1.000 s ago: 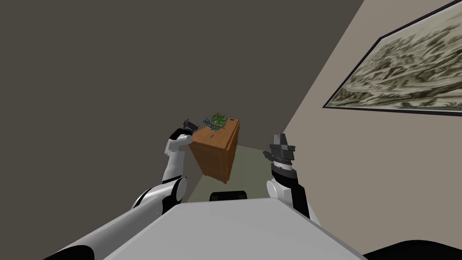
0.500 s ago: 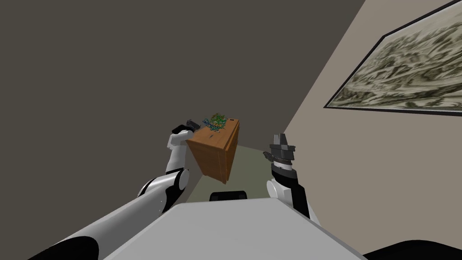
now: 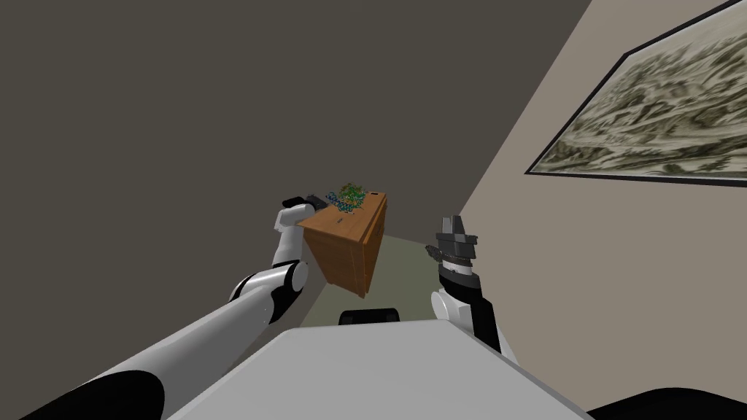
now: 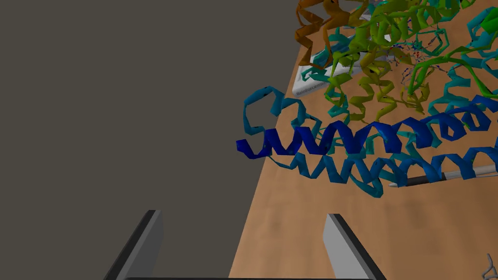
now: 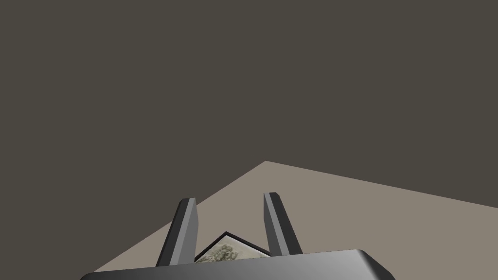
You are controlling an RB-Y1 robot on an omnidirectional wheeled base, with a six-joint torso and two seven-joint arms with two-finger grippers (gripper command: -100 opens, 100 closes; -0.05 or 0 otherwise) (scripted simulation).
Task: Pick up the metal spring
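Nothing is grasped yet: my left gripper [image 4: 242, 214] hangs wide and empty at the counter [image 4: 311, 204] edge, with the nearby spring [image 4: 489, 265] left to pick.

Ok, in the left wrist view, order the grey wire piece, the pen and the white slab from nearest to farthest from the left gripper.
1. Nearest: grey wire piece, on the cabinet top, off to one side of the open left gripper.
2. Next: pen, farther along, under the teal coils.
3. Farthest: white slab, beneath the olive-green coils.
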